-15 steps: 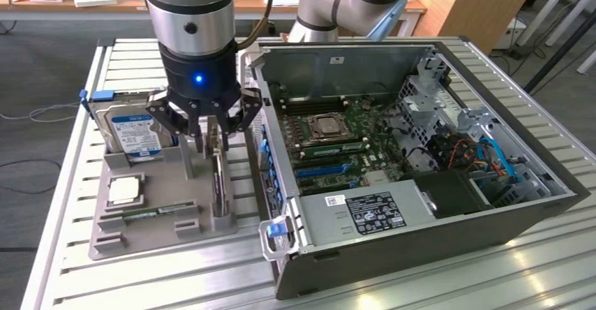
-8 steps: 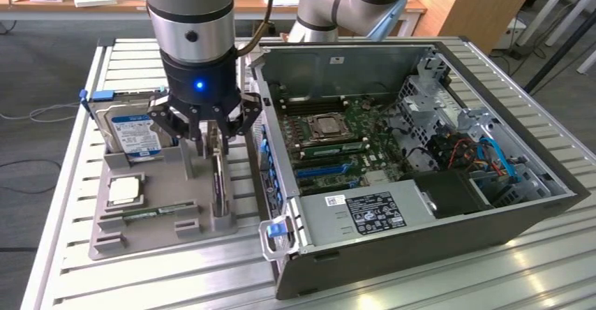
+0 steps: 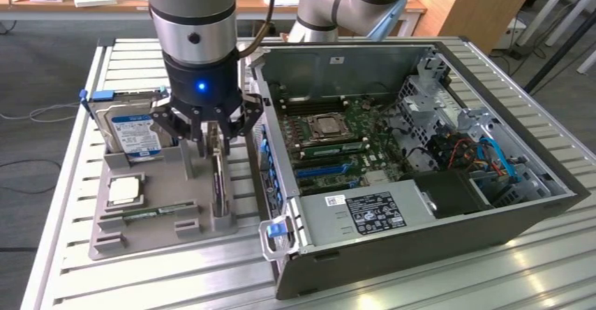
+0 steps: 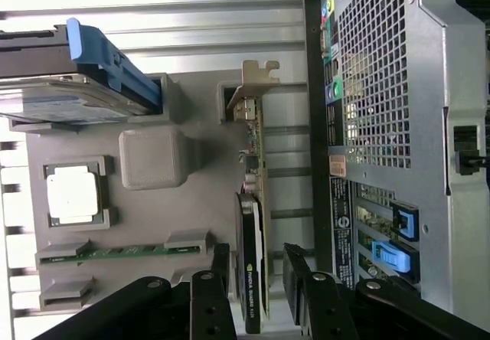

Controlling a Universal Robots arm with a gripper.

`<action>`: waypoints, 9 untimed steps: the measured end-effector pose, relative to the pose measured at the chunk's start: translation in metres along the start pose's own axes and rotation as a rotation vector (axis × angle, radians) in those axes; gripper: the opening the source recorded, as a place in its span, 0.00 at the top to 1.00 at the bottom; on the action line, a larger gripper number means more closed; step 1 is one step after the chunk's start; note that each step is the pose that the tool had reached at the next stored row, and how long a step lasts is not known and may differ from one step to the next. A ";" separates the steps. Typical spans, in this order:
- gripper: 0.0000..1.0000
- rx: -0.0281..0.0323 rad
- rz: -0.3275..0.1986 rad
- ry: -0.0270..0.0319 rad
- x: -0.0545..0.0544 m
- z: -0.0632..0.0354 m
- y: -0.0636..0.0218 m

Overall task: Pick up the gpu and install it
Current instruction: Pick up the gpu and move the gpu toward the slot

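The gpu (image 3: 219, 184) stands on its edge in a slot of the grey holder tray (image 3: 149, 244), right beside the open computer case (image 3: 521, 212). In the wrist view the gpu (image 4: 253, 233) appears as a thin dark card with a black face and a silver end bracket (image 4: 256, 76) at its far end. My gripper (image 3: 212, 132) hangs directly over the card. My gripper (image 4: 256, 259) is open, one black finger (image 4: 220, 267) on each side of the card, with small gaps to it.
On the tray stand a silver hard drive in a blue frame (image 3: 130, 128), a processor chip (image 3: 125, 190) and a green memory stick (image 3: 153, 212). The case wall (image 3: 265, 156) rises close to the gpu. Inside are the motherboard (image 3: 336, 142) and power supply (image 3: 368, 212).
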State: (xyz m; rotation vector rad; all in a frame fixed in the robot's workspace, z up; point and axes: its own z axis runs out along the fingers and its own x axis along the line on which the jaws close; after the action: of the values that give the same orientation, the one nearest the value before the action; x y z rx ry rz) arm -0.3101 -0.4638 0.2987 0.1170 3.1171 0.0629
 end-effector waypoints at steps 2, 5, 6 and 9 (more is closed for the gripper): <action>0.58 0.0000 0.000 0.0001 0.000 0.0032 -0.0006; 0.58 0.0000 0.000 -0.0001 0.000 0.0086 -0.0016; 0.58 0.0000 0.000 -0.0001 0.000 0.0103 -0.0018; 0.58 0.0000 0.000 0.0000 0.000 0.0156 -0.0025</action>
State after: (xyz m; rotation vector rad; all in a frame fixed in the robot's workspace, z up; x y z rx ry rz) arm -0.3097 -0.4656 0.2831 0.1167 3.1171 0.0629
